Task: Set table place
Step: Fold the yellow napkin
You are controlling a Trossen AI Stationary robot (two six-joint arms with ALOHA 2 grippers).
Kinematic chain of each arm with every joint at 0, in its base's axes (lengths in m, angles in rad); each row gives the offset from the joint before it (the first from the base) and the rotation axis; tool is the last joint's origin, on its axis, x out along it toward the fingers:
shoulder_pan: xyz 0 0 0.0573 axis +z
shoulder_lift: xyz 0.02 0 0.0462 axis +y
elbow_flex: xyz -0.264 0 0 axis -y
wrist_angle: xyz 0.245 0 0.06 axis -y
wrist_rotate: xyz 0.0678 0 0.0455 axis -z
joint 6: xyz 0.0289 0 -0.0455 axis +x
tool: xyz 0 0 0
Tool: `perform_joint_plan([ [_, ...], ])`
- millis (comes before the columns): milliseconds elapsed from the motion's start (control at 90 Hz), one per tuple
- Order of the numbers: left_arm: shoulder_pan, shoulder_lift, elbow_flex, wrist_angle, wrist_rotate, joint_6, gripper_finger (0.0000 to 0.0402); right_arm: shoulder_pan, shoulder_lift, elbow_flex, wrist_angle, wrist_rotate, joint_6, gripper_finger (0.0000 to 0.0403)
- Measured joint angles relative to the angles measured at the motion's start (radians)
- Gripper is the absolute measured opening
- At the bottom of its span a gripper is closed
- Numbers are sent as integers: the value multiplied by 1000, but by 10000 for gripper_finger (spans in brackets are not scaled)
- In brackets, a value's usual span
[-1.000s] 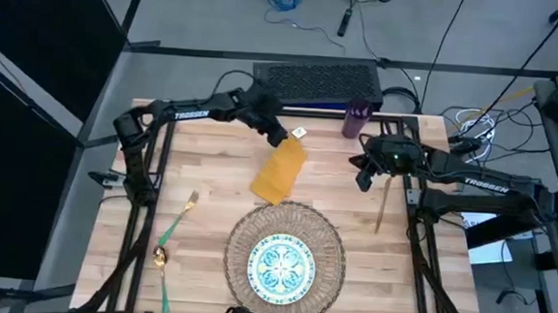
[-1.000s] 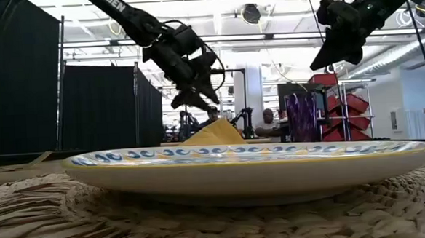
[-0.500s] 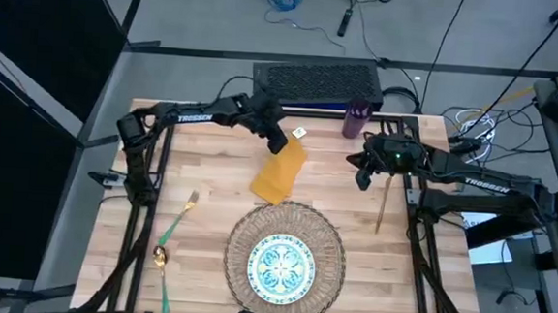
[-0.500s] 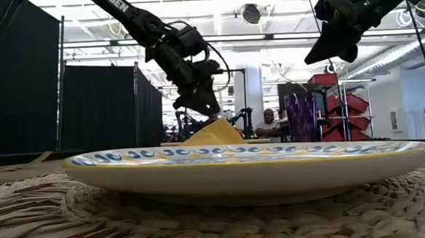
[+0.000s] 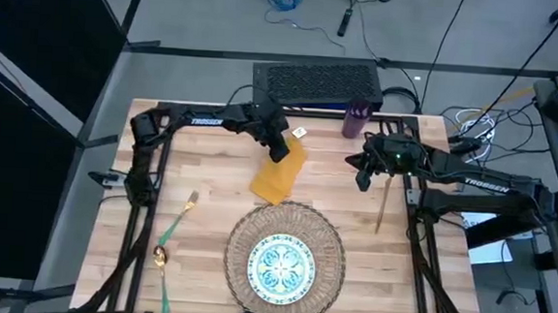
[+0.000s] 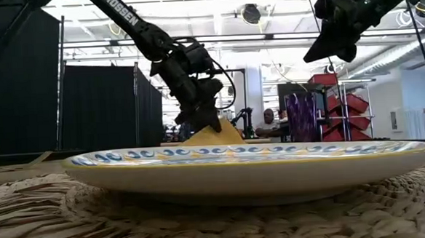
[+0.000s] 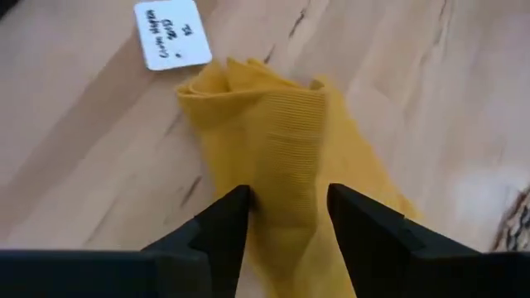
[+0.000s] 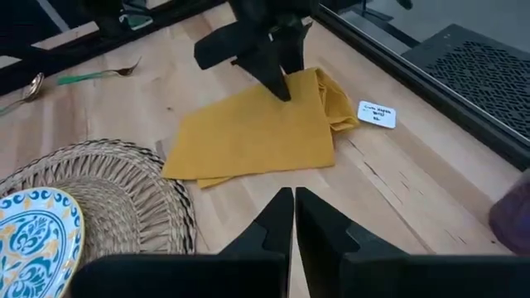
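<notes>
The left gripper [image 7: 286, 219] has its two dark fingers [image 7: 219, 228] parted by a narrow gap, one on each side of a raised ridge of the mustard-yellow napkin [image 7: 290, 157]; the tips touch the cloth, but the pictures do not show that the ridge is clamped. In the high view this gripper [image 5: 279, 149] sits over the far, bunched end of the napkin [image 5: 278, 176], beside a small white tag [image 5: 300, 133] that lies on the table [image 5: 210, 172]. The napkin stretches from there toward the round wicker placemat [image 5: 240, 237], its near corner close to the mat's rim. The low view shows the left arm reaching down to the peak of the yellow cloth [image 6: 213, 136].

The right gripper [image 8: 294, 217] has its fingers pressed together with nothing between them. It hangs above the table to the right of the napkin [image 8: 257, 132], as the high view [image 5: 363, 173] and the low view [image 6: 324, 53] show.

The blue-green patterned plate [image 5: 280, 267] rests in the middle of the placemat. The slim knife [image 5: 382, 207] lies on the wood to the right of the mat, under the right arm. The green-handled fork [image 5: 178, 220] and the spoon [image 5: 161, 271] lie to the left of the mat. The purple cup [image 5: 355, 120] stands at the far edge of the table, near the right gripper.
</notes>
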Motion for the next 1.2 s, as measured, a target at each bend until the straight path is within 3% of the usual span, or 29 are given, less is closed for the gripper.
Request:
perform_joint_plan([
  [167, -2, 0, 0, -3, -3, 40, 27, 0, 0, 0, 8, 0, 0, 0],
  [256, -5, 0, 0, -3, -12, 53, 7, 0, 0, 0, 8, 0, 0, 0],
  [411, -23, -42, 2, -4, -9, 48, 2, 0, 0, 0, 8, 1, 0, 0],
  [867, -175, -343, 3, -87, -2, -13, 0, 0, 15, 0, 5, 1, -8, 0],
  [1200, -323, -480, 3, -170, 80, -236, 0, 0, 29, -1, -7, 0, -8, 0],
])
